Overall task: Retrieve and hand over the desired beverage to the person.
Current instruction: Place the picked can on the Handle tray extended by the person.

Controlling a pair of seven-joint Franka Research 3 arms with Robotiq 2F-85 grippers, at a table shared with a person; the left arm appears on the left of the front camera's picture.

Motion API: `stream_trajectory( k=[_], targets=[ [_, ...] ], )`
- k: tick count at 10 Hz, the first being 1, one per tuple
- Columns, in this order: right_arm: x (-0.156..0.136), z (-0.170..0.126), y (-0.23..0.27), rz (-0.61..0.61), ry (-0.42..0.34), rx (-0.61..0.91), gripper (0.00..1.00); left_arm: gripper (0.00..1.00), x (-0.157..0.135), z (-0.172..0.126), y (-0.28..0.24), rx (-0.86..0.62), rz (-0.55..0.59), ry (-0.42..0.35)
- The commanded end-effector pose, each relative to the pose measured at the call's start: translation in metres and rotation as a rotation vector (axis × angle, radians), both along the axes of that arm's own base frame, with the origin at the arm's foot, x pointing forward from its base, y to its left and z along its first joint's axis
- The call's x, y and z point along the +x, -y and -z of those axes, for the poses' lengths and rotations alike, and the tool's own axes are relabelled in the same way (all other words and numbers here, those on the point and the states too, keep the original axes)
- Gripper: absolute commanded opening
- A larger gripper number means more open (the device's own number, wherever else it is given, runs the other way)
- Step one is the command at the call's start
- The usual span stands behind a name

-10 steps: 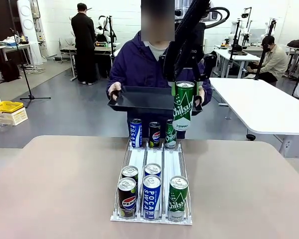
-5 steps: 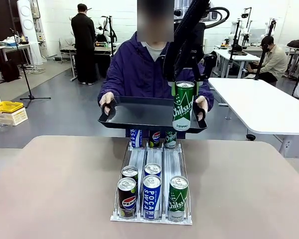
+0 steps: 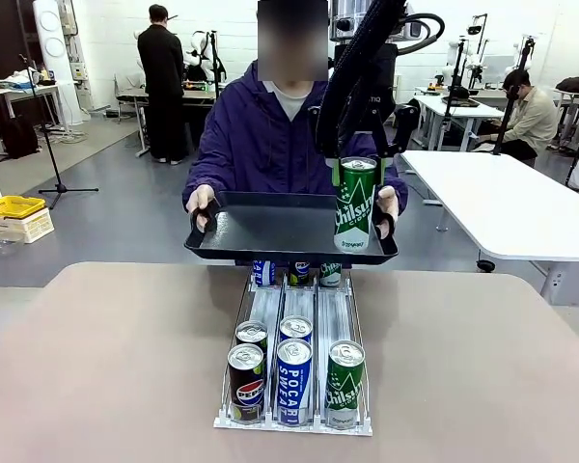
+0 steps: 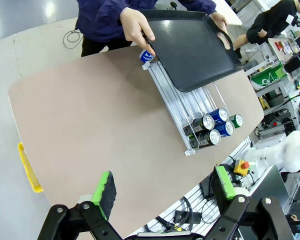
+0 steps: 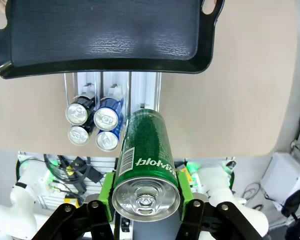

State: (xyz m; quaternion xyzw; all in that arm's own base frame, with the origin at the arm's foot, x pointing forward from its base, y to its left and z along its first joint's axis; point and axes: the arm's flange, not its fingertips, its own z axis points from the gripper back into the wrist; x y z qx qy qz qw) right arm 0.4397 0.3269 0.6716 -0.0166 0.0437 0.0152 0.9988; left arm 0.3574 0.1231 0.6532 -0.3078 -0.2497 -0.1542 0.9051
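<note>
Seen from the front, the right gripper (image 3: 357,177) comes down from above with its green pads clamped on the upper sides of a tall green aluminium "Chilsung" can (image 3: 355,214), which it holds upright. The can stands in front of the right near rim of a black rectangular plastic tray (image 3: 270,224). The person in the dark purple hooded jacket (image 3: 256,145) holds this tray level over the far edge of the beige table (image 3: 106,367), one of the person's hands (image 3: 202,204) at each end.

In the front view the can overlaps the tray, so contact cannot be judged there. The right wrist view settles it: the green can (image 5: 142,150) ends short of the tray's near rim (image 5: 105,67), with a strip of clear three-lane can rack (image 5: 140,87) visible between them.

The left wrist view shows the left gripper (image 4: 164,186) with its jaws spread wide and nothing between them, high above the table (image 4: 90,130) and well apart from the rack (image 4: 177,102).

The tray hides most of the three cans at the far end of the rack (image 3: 297,273); only their lower parts show. The near cans (image 3: 293,381) are in full view: black, blue and green. In the right wrist view the gripper body is cut off by the bottom edge.
</note>
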Motion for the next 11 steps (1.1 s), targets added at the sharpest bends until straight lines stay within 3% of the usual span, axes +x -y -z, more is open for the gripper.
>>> stream_trajectory(
  k=[1,10,11],
  targets=[
    [-0.0044,0.0005,0.0033,0.005,0.017,0.005,0.42,1.0,0.0002,-0.0015,-0.0015,-0.005,0.016,0.009],
    [-0.0044,0.0005,0.0033,0.005,0.017,0.005,0.42,1.0,0.0002,-0.0015,-0.0015,-0.005,0.016,0.009],
    [0.0001,0.0003,0.0002,0.001,0.0,-0.001,0.58,1.0,0.0002,-0.0015,-0.0015,-0.005,0.016,0.009]
  ],
)
